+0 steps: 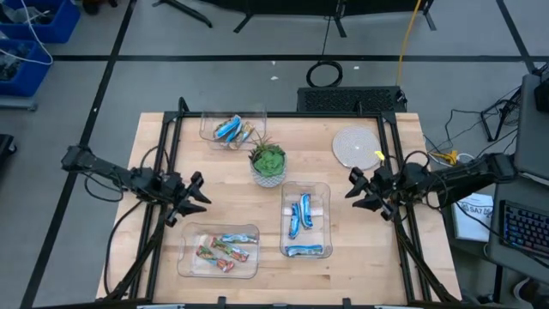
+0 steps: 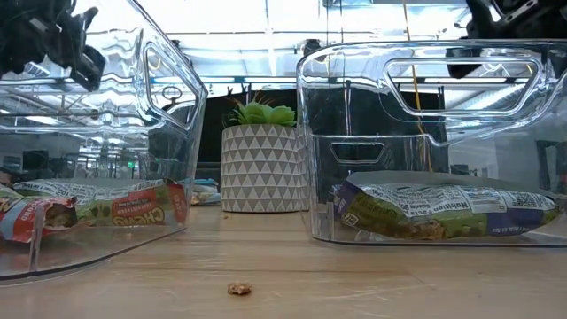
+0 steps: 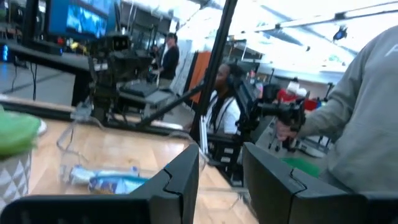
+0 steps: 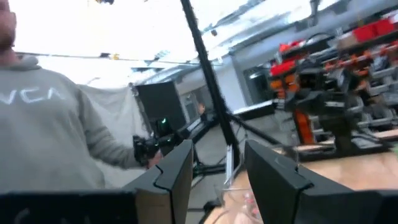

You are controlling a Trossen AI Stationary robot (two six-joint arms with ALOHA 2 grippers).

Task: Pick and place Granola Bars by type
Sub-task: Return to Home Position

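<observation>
**Worktop sorted, arms clear of the bins**

Wooden worktop (image 1: 360, 266) carries the Granola Bars (image 1: 230, 129), all binned. The red-wrapped bars (image 1: 221, 251) lie in the clear bin (image 1: 193, 233) at 7 o'clock from the plant (image 1: 268, 161), and the blue bars (image 1: 299, 215) in bins at 4 and 11 o'clock. I judge them light, crinkly and slippery, crumbly inside, so I'd pinch across the narrow middle. My left gripper (image 1: 202, 193) hovers at 8 o'clock and my right gripper (image 1: 352, 189) at 3 o'clock. Both point inward with fingers spread, holding nothing.

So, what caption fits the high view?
Left gripper and right gripper hover open; granola bars sit in three clear bins.
</observation>
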